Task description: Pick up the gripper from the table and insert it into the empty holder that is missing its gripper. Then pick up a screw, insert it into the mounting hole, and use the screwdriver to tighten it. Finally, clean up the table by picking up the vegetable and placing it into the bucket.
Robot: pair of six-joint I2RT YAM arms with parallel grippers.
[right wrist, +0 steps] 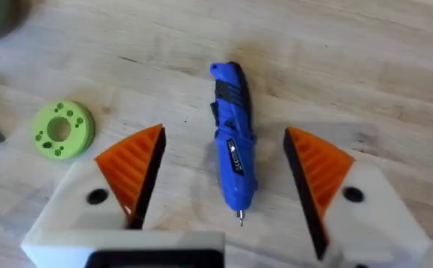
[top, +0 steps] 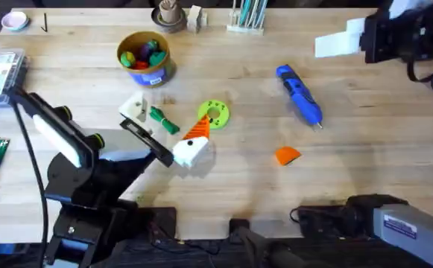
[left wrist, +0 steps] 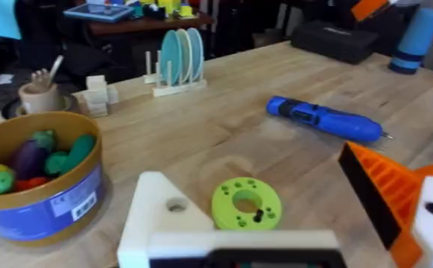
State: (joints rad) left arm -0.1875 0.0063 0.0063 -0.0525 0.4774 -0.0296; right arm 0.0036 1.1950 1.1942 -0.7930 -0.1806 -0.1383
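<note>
Left pincer (top: pixel 190 149) low over the wooden tabletop (top: pixel 350 171), its two fingers spread apart and holding nothing; one finger is plain white with no orange tip, the holder (left wrist: pixel 160 216), the other carries a ribbed orange pad (left wrist: pixel 384 193). Just ahead of this pincer, between its fingers in the wrist view, a lime-green disc (top: pixel 215 113) with holes lies flat. Dark-green vegetable (top: pixel 164 120) lies just beside the pincer's plain white finger, on the disc side. Bucket (top: pixel 145 58) stands upright farther out beyond that finger, yellow rim, blue band, coloured toys inside. Loose orange gripper (top: pixel 287 155) lies on bare wood to the side of the left pincer, well apart from it, touching nothing. Right pincer (right wrist: pixel 223 160) hangs above the blue screwdriver (right wrist: pixel 233 141), wide open and empty, both fingers (right wrist: pixel 134 167) white with orange ribbed pads. The screwdriver lies flat in the gap between those fingers, running lengthwise with its metal bit toward the pincer's base; I cannot tell whether the pads touch it. Seen from above, the screwdriver sits well apart from the left pincer, beyond the loose orange piece. Past the bucket, a small brown cup (top: pixel 169 13) and a rack (top: pixel 247 16) stand at the far edge.
</note>
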